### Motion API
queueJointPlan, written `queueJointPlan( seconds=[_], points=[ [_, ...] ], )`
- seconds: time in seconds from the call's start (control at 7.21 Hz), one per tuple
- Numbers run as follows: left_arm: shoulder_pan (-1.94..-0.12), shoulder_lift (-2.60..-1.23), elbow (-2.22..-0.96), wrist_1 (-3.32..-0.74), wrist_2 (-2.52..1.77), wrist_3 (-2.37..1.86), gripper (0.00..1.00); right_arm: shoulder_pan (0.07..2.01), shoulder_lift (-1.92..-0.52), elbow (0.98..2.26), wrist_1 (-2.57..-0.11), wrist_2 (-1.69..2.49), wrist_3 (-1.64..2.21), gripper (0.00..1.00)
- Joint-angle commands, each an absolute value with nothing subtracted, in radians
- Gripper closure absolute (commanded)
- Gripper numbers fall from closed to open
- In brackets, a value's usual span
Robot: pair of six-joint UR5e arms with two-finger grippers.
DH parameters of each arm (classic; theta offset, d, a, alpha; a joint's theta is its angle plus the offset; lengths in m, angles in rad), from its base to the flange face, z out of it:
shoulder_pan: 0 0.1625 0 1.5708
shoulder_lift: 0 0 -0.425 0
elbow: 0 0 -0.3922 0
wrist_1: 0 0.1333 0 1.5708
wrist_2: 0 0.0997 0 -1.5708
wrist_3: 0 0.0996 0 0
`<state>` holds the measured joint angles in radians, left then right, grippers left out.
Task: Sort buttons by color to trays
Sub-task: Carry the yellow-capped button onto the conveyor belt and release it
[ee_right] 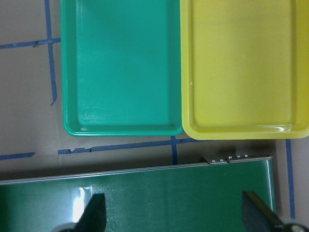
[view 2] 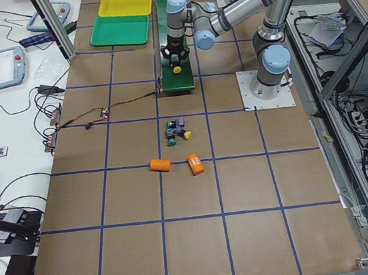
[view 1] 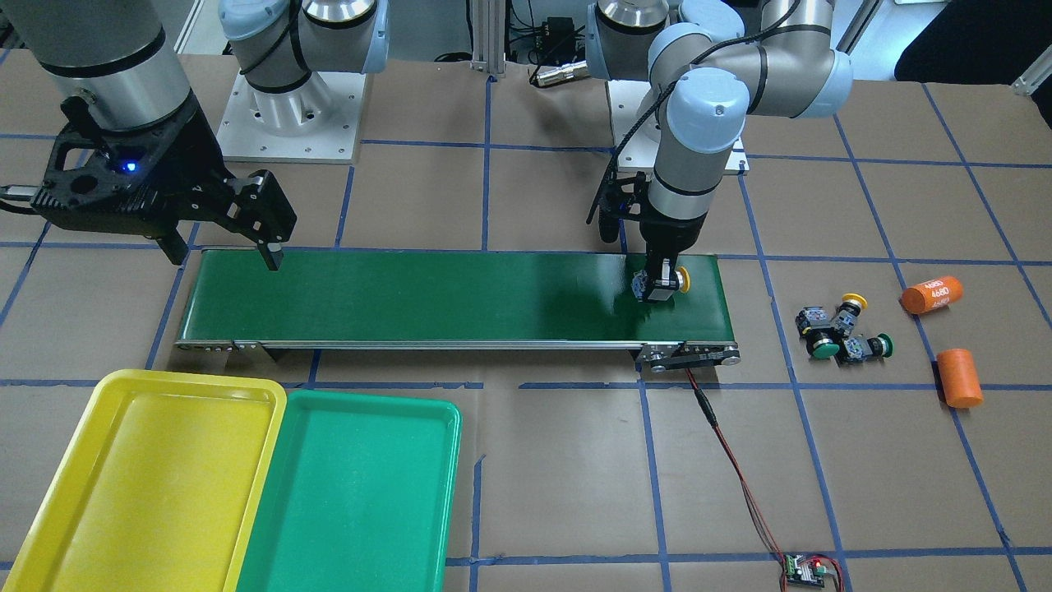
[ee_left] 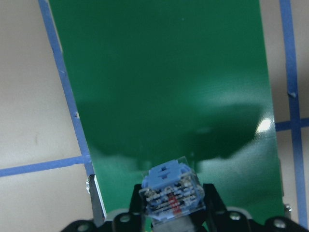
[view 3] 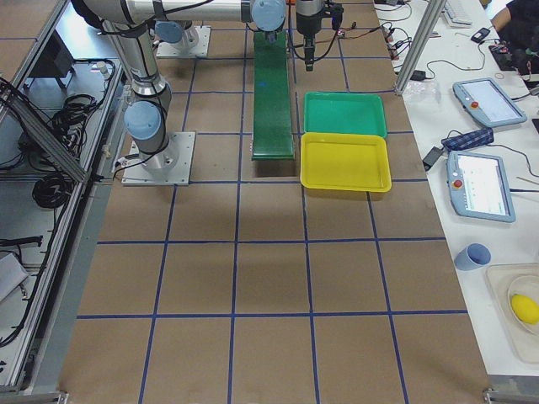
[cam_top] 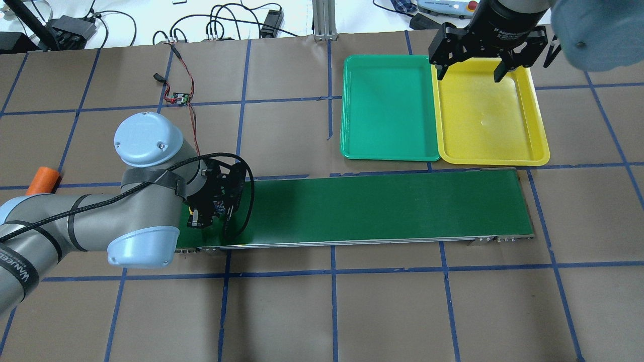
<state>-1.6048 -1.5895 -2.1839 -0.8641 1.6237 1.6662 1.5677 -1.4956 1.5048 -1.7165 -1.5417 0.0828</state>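
Note:
My left gripper (view 1: 662,285) is shut on a yellow-capped button (view 1: 681,280), low over the left end of the dark-green conveyor belt (view 1: 452,296). The left wrist view shows that button's grey-blue switch body (ee_left: 171,193) between the fingers. Three more buttons lie in a cluster on the table beyond that end: one yellow (view 1: 855,302) and two green (view 1: 824,347) (view 1: 883,345). My right gripper (view 1: 223,251) hangs open and empty high over the belt's other end. The yellow tray (view 1: 148,477) and the green tray (view 1: 353,485) stand side by side, both empty.
Two orange cylinders (view 1: 931,294) (view 1: 959,376) lie past the button cluster. A red-black cable (view 1: 740,477) runs from the conveyor's end to a small circuit board (view 1: 805,570). Blue tape lines grid the brown table.

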Motion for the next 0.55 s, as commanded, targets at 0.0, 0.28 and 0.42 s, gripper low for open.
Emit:
queueJointPlan(
  seconds=[0.0, 0.28, 0.42],
  points=[
    [-1.62, -1.623, -2.186, -0.861, 1.615, 1.646, 0.8, 1.568, -1.496, 1.505, -1.717, -1.542, 0.083, 0.0],
    [-1.638, -1.632, -2.181, -0.851, 1.614, 1.599, 0.0, 1.569, -1.496, 1.506, -1.717, -1.542, 0.084, 0.0],
    [-1.64, -1.626, -2.175, -0.832, 1.615, 1.594, 0.0, 1.569, -1.496, 1.506, -1.717, -1.54, 0.084, 0.0]
  ],
)
